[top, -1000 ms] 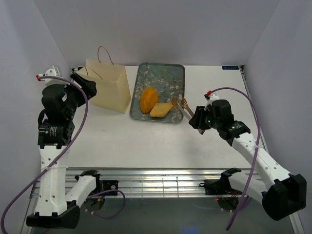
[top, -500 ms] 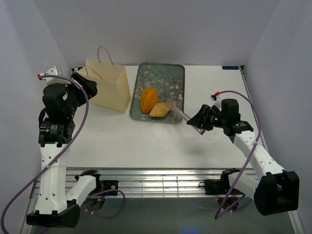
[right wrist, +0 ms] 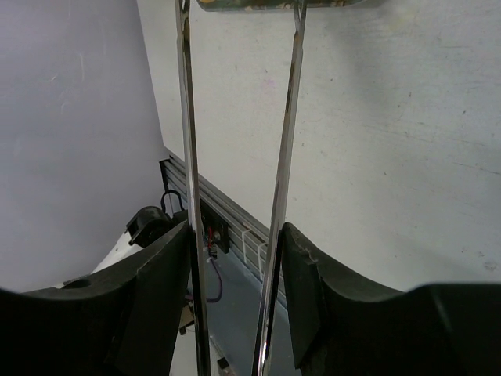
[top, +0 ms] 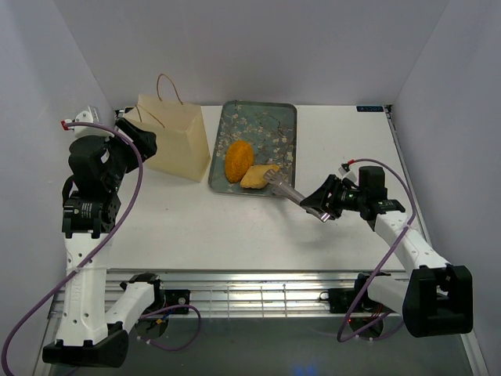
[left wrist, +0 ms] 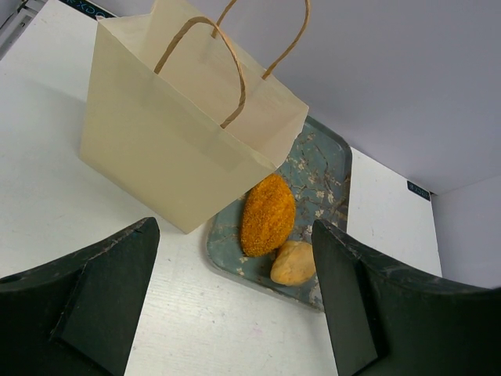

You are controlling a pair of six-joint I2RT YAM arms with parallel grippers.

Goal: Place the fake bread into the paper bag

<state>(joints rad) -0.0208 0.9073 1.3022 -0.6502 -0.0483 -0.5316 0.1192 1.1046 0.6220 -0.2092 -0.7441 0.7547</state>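
Note:
Two pieces of fake bread lie on the floral tray [top: 274, 125]: a big orange oval loaf [top: 238, 159] and a pale tan piece [top: 257, 178] beside it. The loaf [left wrist: 268, 214] and the tan piece [left wrist: 293, 262] also show in the left wrist view. The cream paper bag [top: 174, 135] stands upright left of the tray, cord handles up. My right gripper [top: 317, 205] holds metal tongs [top: 286, 188], whose tips reach the tan piece at the tray's near edge. The tong arms [right wrist: 286, 157] stand apart. My left gripper [top: 135, 135] hangs open beside the bag [left wrist: 180, 141].
The tray [left wrist: 325, 164] lies just clear of the bag's right lower corner. White walls close in the table on the left, back and right. An aluminium rail [top: 258, 294] runs along the near edge between the arm bases.
My right arm has shifted a little, and the tong tips have moved from beside the tan piece onto it. The left arm has not moved.

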